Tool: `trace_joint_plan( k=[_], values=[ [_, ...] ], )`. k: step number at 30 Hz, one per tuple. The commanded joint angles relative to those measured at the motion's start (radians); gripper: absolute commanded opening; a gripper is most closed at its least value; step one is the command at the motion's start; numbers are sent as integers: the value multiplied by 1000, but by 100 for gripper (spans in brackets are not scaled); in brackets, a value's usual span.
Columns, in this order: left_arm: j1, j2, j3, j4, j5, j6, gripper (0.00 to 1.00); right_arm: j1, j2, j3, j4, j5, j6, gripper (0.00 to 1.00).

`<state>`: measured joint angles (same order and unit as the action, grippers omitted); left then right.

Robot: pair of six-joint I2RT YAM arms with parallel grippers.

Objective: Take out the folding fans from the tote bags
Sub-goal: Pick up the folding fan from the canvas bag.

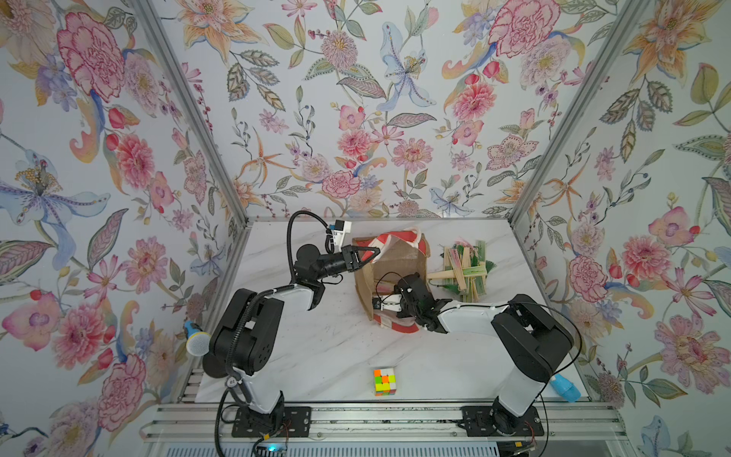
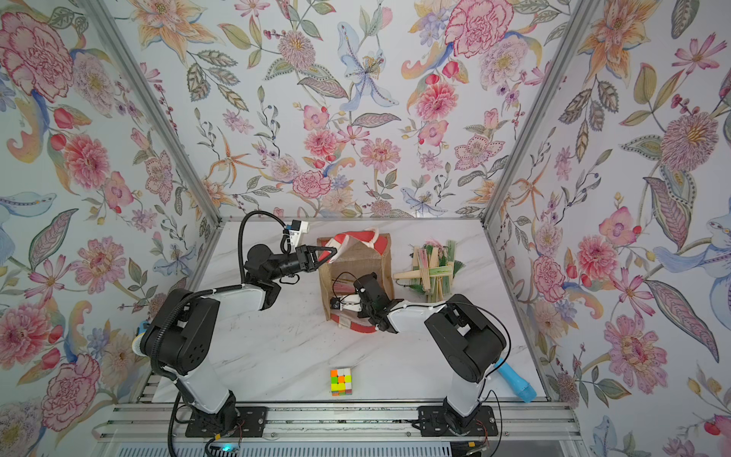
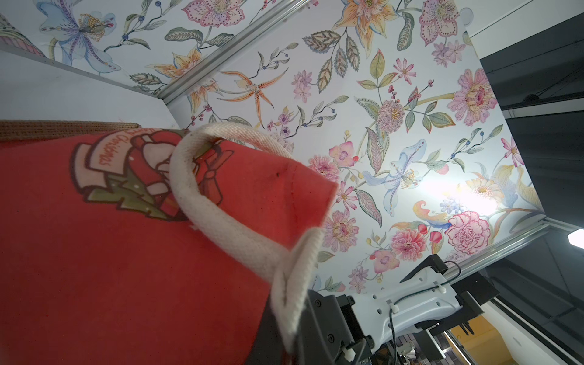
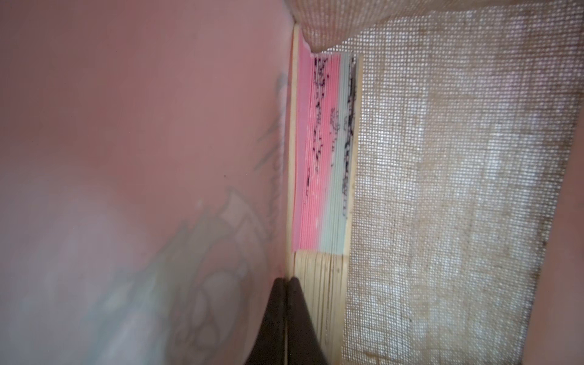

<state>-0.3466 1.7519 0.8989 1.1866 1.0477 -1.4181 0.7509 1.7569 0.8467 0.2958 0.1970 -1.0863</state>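
Right wrist view: the right gripper [image 4: 286,282], closed on nothing just beside a folding fan [image 4: 316,158] inside the tote bag [image 4: 442,189], may only push it deeper.

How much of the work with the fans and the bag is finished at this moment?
Done: a pile of folding fans lies on the table beside the tote bag. In hand: the left gripper pinches the bag's handle; the right gripper, shut, is inside beside a pink-and-green fan. Left: at least that fan.
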Motion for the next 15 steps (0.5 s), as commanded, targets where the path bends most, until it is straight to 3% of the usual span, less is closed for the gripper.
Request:
trace_joint_plan(
  k=[1, 8, 15],
  values=[
    [15, -42, -6, -9, -2, 45, 0, 6, -32, -21, -20, -13, 21, 0],
    [17, -63, -9, -54, -23, 73, 0, 1, -74, -35, 4, -3, 44, 0],
    [15, -118, 14, -281, -79, 224, 0, -10, -139, -52, 26, -31, 114, 0]
  ],
)
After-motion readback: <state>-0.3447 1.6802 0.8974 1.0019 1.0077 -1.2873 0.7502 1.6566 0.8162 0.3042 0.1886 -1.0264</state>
